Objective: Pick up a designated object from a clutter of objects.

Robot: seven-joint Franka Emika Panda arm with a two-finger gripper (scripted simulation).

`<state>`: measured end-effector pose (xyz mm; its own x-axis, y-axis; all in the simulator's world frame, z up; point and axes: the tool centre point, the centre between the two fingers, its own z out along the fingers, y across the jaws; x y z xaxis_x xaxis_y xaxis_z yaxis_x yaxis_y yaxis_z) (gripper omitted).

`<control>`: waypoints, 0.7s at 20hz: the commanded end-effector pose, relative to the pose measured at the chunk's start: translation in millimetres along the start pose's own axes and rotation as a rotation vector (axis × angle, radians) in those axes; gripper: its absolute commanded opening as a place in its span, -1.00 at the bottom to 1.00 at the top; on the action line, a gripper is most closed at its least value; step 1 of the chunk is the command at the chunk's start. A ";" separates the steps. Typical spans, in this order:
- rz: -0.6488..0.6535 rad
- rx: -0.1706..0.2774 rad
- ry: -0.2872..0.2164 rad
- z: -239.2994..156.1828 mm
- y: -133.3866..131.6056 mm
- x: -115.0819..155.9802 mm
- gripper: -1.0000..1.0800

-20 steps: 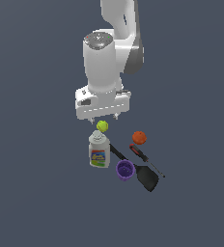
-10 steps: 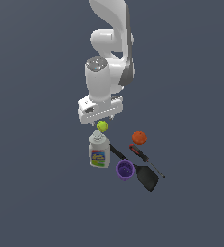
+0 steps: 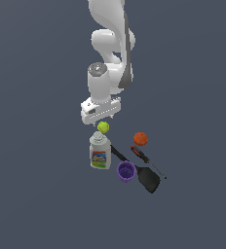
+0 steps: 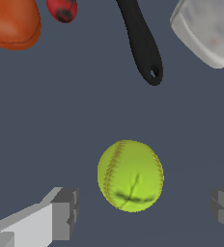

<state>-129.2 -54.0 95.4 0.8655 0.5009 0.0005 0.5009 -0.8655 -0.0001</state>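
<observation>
The yellow-green ball (image 3: pixel 103 127) lies at the far end of the clutter, just beyond the cap of the white bottle (image 3: pixel 100 154). In the wrist view the ball (image 4: pixel 131 176) shows stitched seam lines and sits between my two fingertips (image 4: pixel 63 212). My gripper (image 3: pixel 102 120) hangs straight above the ball, open and empty, with a gap on each side of the ball. The orange ball (image 3: pixel 141 139), the purple cup (image 3: pixel 126 171), the black spatula (image 3: pixel 146 178) and the red-handled screwdriver (image 3: pixel 143 157) lie nearby.
In the wrist view the spatula's handle end (image 4: pixel 145 53), the bottle's lower body, the orange ball (image 4: pixel 12 21) and the screwdriver's red handle (image 4: pixel 62 9) lie beyond the yellow-green ball. All rest on a plain dark floor (image 3: pixel 42 194).
The arm has lowered and the hand has come down a little closer over the yellow-green ball. The ball and the other objects have not moved.
</observation>
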 end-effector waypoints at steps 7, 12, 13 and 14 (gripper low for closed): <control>-0.009 0.000 -0.001 5.2 -1.6 -3.8 0.92; -0.010 0.000 -0.001 17.5 -1.8 -4.6 0.92; -0.010 0.000 -0.001 21.2 -2.0 -4.6 0.92; -0.010 0.000 -0.001 25.3 -1.9 -4.8 0.92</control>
<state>-133.9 -54.6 75.8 0.8605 0.5095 -0.0002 0.5095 -0.8605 0.0003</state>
